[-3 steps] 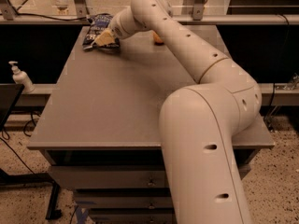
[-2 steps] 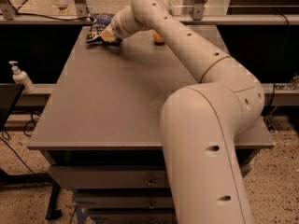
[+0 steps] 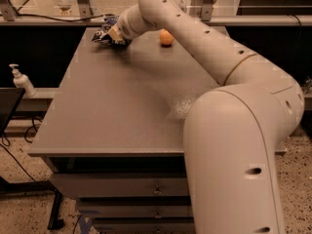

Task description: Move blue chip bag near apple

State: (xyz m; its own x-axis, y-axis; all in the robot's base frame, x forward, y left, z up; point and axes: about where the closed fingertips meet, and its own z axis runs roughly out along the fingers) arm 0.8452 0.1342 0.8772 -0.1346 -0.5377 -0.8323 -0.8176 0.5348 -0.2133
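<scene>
Camera view shows the blue chip bag (image 3: 104, 33) at the far left corner of the desk (image 3: 112, 111), just inside the far edge and close to the left edge. It is a crumpled dark bag with pale markings, and its right part is covered by the end effector (image 3: 116, 34), which sits directly against it. The end effector is clenched on the bag. Whether the bag rests flat on the desk or is raised a little is unclear.

To the right along the far edge, near the middle of it, lies a round orange fruit (image 3: 166, 37). It is well apart from the bag and rests on the desk with the arm (image 3: 209, 48) passing just beside it. No stem shows on it.

The arm runs from the far left corner diagonally over the far right part of the desk, bends above the right edge, and comes down as a thick pale column at the near right corner.

Below the near edge, drawers (image 3: 122, 186) are stacked under the desk. Beyond the left edge, on a lower ledge, a white pump bottle (image 3: 20, 81) stands upright. A dark cable (image 3: 53, 18) runs along the rail behind the far edge.
</scene>
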